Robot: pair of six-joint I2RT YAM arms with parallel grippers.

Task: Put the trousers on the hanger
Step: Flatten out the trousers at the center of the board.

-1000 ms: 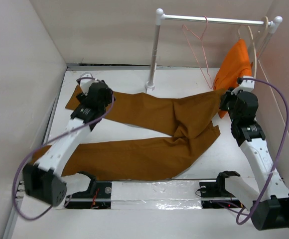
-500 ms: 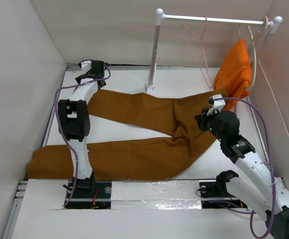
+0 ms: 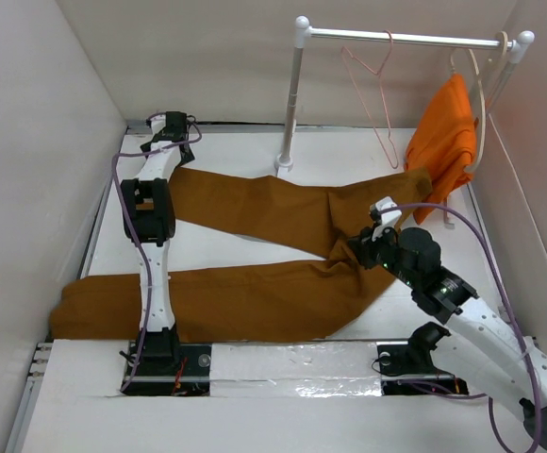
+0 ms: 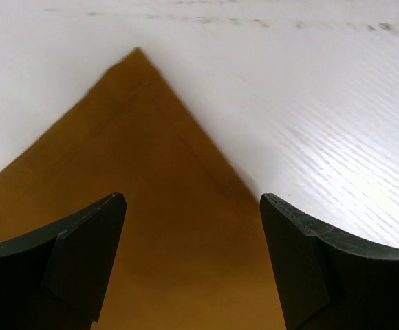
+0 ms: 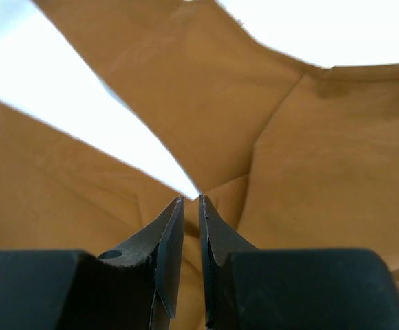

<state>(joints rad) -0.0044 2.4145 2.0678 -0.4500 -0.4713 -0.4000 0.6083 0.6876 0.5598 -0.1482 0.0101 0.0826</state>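
The ochre-brown trousers (image 3: 273, 297) lie flat on the table with the legs spread to the left and the waist toward the right. My left gripper (image 3: 160, 125) is open at the far left corner. In the left wrist view (image 4: 192, 234) it hovers over the pointed end of the upper leg (image 4: 151, 172). My right gripper (image 3: 361, 247) is over the crotch. In the right wrist view (image 5: 191, 201) its jaws are almost together with nothing between them, above the fork of the legs (image 5: 206, 144). The pink hanger (image 3: 379, 99) hangs empty on the rail.
A white rail on a post (image 3: 292, 104) stands at the back. A bright orange garment (image 3: 446, 137) hangs on a cream hanger (image 3: 486, 90) at its right end, next to the right wall. White walls close in the left and back sides.
My left arm has come down at the far left corner. My right gripper has moved from beside the orange garment left and nearer, over the crotch.
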